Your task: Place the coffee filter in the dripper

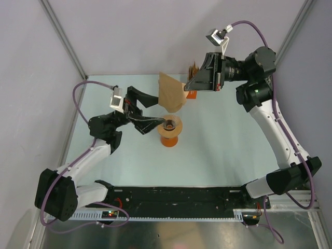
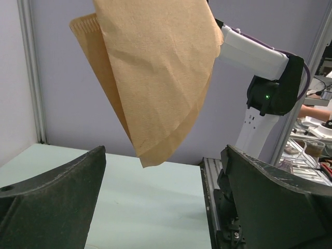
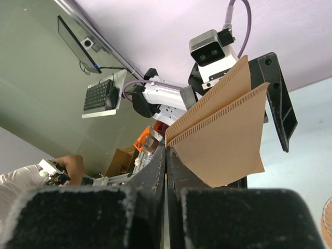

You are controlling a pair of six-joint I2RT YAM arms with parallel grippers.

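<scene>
1. Left gripper (image 1: 160,109): the jaws stand fully apart and hold nothing. The 2 fingers reach toward the centre of the table (image 1: 223,150), one to each side of the space below the coffee filter (image 1: 171,92). In the left wrist view, the filter's lower tip (image 2: 148,158) hangs between the 2 open fingers (image 2: 57,197) at fingertip height, clear of both.

2. Dripper (image 1: 171,123): a clear ribbed cone with a dark centre hole. It sits upright on an orange vessel (image 1: 169,140) near the table's centre, just beside the lower left finger. Nothing lies in it.

3. Coffee filter: raised off the table, above and slightly behind the dripper, and apart from it. The paper is light brown and partly spread. In the right wrist view, its 2 layers (image 3: 223,140) part along the crimped seam.

4. Right gripper (image 1: 188,87): the jaws are fully closed and pinch one edge of the filter. In the right wrist view, the paper fans out up and to the right from the pressed fingertips (image 3: 166,153).

5. Orange box (image 1: 191,95): it stands just behind the filter, under the right gripper, and is mostly hidden.
</scene>
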